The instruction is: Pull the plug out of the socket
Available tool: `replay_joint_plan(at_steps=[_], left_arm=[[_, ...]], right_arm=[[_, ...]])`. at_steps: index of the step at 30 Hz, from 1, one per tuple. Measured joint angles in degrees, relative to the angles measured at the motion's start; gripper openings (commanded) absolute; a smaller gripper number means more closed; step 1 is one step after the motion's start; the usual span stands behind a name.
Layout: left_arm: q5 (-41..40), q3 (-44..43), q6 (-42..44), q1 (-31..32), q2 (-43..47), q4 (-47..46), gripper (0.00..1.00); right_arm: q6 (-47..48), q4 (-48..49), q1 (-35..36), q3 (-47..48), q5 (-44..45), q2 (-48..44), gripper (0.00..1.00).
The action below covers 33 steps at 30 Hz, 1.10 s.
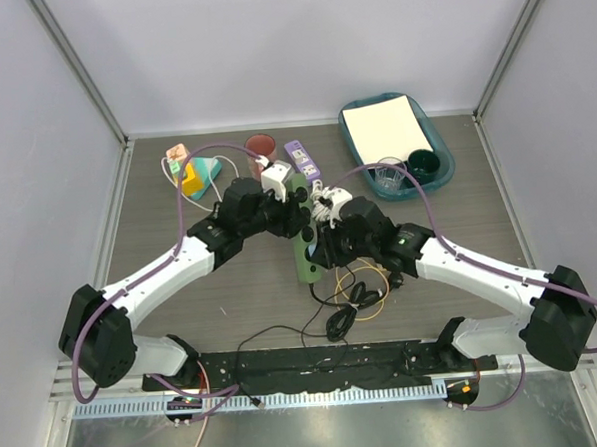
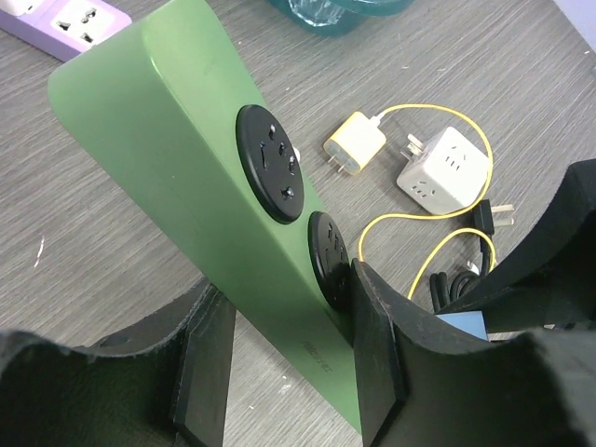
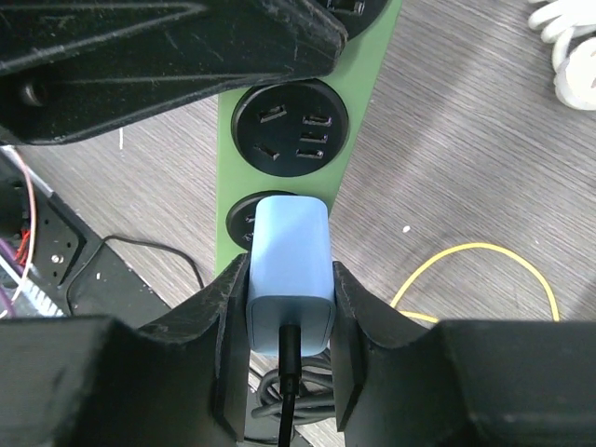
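Right pincer [image 3: 289, 312] is closed on the plug [image 3: 289, 265], with its pads flat on the plug's two side faces. A black cord [image 3: 290, 391] runs back between the fingers toward the wrist.

The plug sits at the end outlet of the power strip [image 3: 366, 112], the one nearest this pincer. I can't tell how deep the pins are.

One free outlet lies just beyond it. Past that, the left pincer [image 2: 291, 368] is clamped across the strip body, one finger on the outlet face and the other on the back.

My plan:
- Left holds firm as the anchor.
- Right draws straight back, square to the outlet face, with no twist or rocking.
- Go slow at first, since smooth plastic may slip in the pads. If it creeps, I'll stop and regrip.

A yellow cable [image 3: 484, 256] lies on the surface [image 3: 484, 140] beside the right pincer, apparently clear of the pull line. A white cube adapter [image 2: 445, 172] and a purple strip [image 2: 65, 19] lie beyond the left pincer, out of play.
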State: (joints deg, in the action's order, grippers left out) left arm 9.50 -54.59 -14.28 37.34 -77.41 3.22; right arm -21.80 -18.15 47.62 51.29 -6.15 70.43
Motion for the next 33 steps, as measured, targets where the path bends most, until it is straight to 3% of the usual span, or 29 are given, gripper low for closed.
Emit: replay_joint_plan(at_steps=[6, 11, 20, 26, 33], left_arm=[[0.1, 0.1, 0.5, 0.0, -0.2, -1.6, 0.0], [0.0, 3.3, 1.5, 0.0, 3.1, -7.4, 0.0], [-0.3, 3.6, 2.8, 0.0, 1.9, -8.3, 0.0], [0.8, 1.6, 2.5, 0.3, 0.4, -7.5, 0.0], [2.6, 2.1, 2.8, 1.0, 0.6, -7.0, 0.0]], right_arm=[[0.9, -5.8, 0.9, 4.6, 3.8, 1.2, 0.01], [0.9, -6.8, -2.3, 6.1, -1.6, 1.4, 0.01], [1.3, -5.7, -3.9, 5.8, -5.5, 2.5, 0.01], [4.3, -4.8, -1.1, 3.8, 0.5, -1.4, 0.01], [2.1, 2.5, 1.0, -4.4, 3.9, -7.1, 0.01]])
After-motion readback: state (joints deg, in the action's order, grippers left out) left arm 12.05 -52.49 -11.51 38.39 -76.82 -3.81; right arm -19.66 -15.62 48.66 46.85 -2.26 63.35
